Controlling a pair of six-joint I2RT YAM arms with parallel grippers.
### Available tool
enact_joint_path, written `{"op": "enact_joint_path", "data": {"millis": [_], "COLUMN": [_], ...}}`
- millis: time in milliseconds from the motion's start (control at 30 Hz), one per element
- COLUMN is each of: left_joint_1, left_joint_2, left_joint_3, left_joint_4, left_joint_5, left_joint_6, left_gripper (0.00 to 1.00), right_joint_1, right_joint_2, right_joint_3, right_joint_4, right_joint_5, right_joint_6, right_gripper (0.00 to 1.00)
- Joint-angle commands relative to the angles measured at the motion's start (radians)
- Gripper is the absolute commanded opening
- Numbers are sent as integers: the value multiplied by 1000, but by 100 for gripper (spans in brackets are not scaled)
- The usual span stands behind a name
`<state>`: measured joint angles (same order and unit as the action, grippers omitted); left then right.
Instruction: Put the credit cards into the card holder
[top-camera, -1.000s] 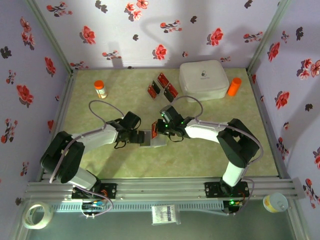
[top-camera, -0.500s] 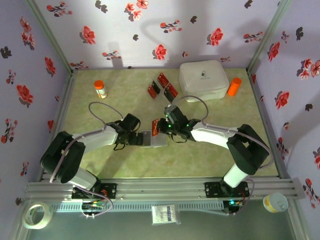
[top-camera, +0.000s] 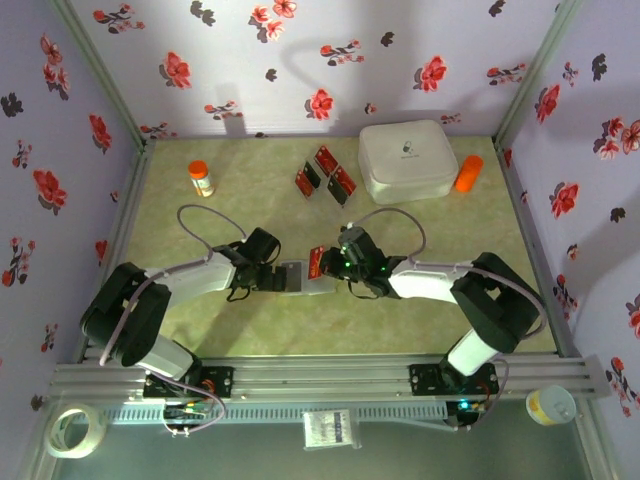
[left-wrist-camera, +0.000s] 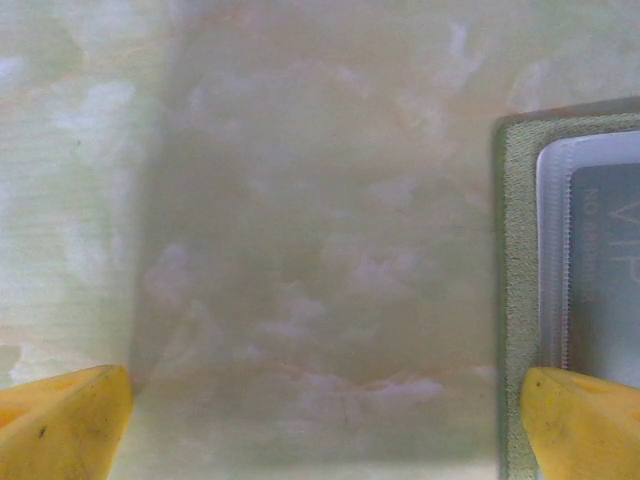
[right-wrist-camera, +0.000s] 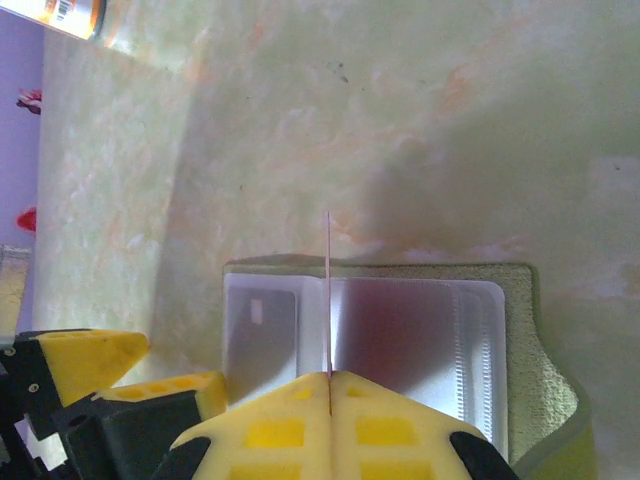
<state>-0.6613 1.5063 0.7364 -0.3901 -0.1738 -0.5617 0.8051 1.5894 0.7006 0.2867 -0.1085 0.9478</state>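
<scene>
Tape roll (top-camera: 75, 430) lies nearest, below the front rail at left, w/ a small tub (top-camera: 551, 405) below it at right. Mid-desk (top-camera: 200, 330), both tools meet at the card holder (top-camera: 300, 278), which lies flat & open, grey inside up. The left tool (top-camera: 268, 276) is spread as wide as it goes w/ nothing btw its fingers. In the left wrist view one yellow fingertip (left-wrist-camera: 60, 430) is over bare desk and the other is at the holder's green edge. The right tool (top-camera: 328, 266) is clamped tight on one red credit card (top-camera: 314, 263). In the right wrist view the card is edge-on, a thin line rising from the closed pads (right-wrist-camera: 270, 430) across the holder's clear pockets. Can't tell if it touches a pocket. Further back, 5 more credit cards (top-camera: 326, 172) lie in a loose cluster, just left of a white box (top-camera: 407, 160). An orange-capped bottle (top-camera: 201, 178) stands at back left. An orange cylinder (top-camera: 467, 173) stands just right of the box.
</scene>
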Motion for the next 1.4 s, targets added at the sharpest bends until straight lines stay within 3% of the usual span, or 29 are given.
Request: {"op": "enact_joint_path", "data": {"millis": [0,700,1367], "left_joint_1": [0,0,-1], "left_joint_2": [14,7,-4], "left_joint_3": [-14,-18,-21], "left_joint_4": [-19,-21,-24], "left_joint_5": [-18,-18,-18], "left_joint_6": [3,-1,-2], "left_gripper": [100,100,100], "right_joint_1": [5,21,34], "right_joint_2": [-14,81,62], "right_joint_3": [-15,-25,-95], "right_joint_4": [62,180,230], "right_joint_5": [21,-8,23], "right_joint_6": [26,80,101], "right_gripper": [0,0,0]}}
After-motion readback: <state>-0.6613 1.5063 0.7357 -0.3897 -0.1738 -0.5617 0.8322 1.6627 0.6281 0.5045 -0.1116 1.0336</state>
